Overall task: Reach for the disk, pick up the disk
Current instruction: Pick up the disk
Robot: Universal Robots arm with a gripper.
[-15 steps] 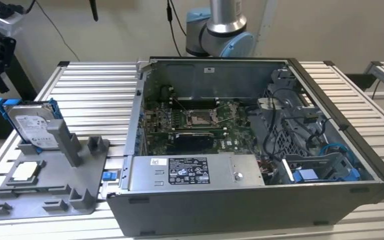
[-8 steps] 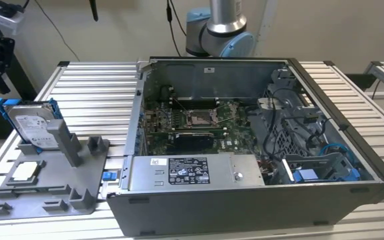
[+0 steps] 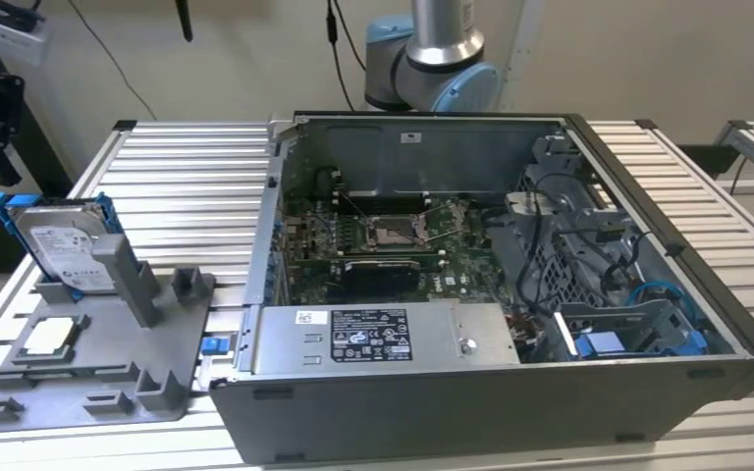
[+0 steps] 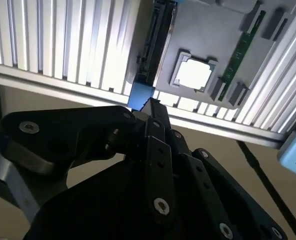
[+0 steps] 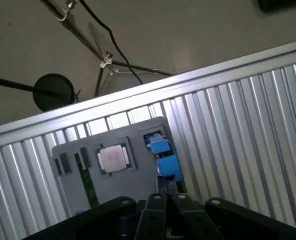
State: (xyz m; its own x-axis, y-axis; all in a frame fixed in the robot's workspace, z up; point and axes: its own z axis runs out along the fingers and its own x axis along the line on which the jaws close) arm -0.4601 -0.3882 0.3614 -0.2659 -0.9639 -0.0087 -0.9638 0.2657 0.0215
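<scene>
The disk, a silver drive with a white label in a blue carrier, stands upright in a grey fixture at the exterior view's left. My gripper hangs black above and to the left of it, apart from it. In the second wrist view the disk is seen edge-on, its blue carrier end just beyond my gripper. In the first wrist view the blue carrier lies just past my gripper. The fingers are together, with nothing between them.
A small square processor chip lies on the grey fixture in front of the disk. An open computer case fills the middle of the ribbed metal table. The arm's base stands behind the case.
</scene>
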